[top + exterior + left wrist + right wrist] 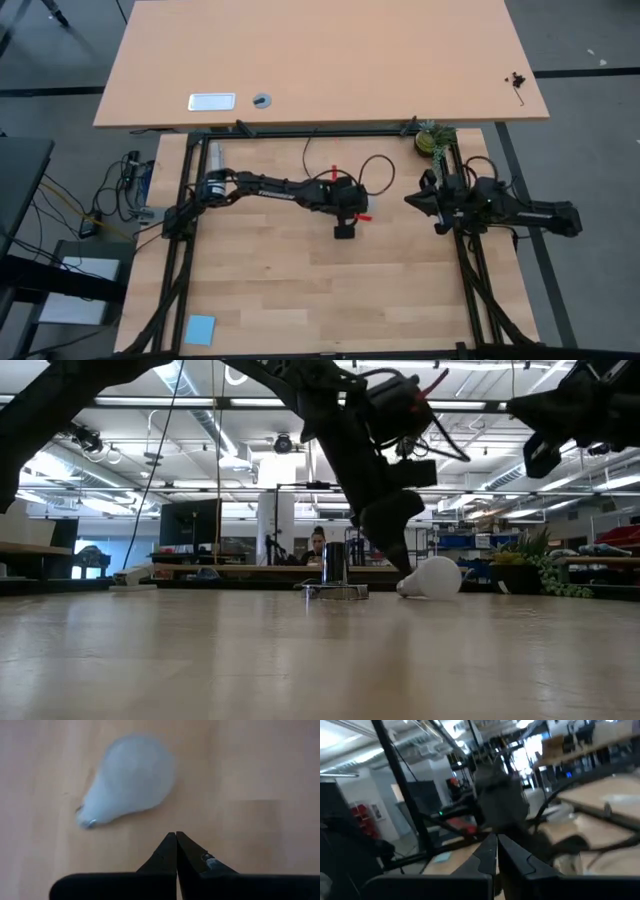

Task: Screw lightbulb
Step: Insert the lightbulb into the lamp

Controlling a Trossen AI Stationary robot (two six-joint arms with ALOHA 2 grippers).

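The white lightbulb lies on its side on the wooden table, its grey screw base resting on the wood; the low view shows the lightbulb just right of the silver socket disc. My left gripper is shut and slants down over the table a short way from the bulb, touching nothing. In the low view my left gripper hangs just above the bulb's base end. My right gripper is shut and held level in the air at the table's right side.
The socket disc carries a dark upright part, and a black cord loops behind it. A blue card lies at the near left corner. A small plant stands at the far right. Black frame rails border the table.
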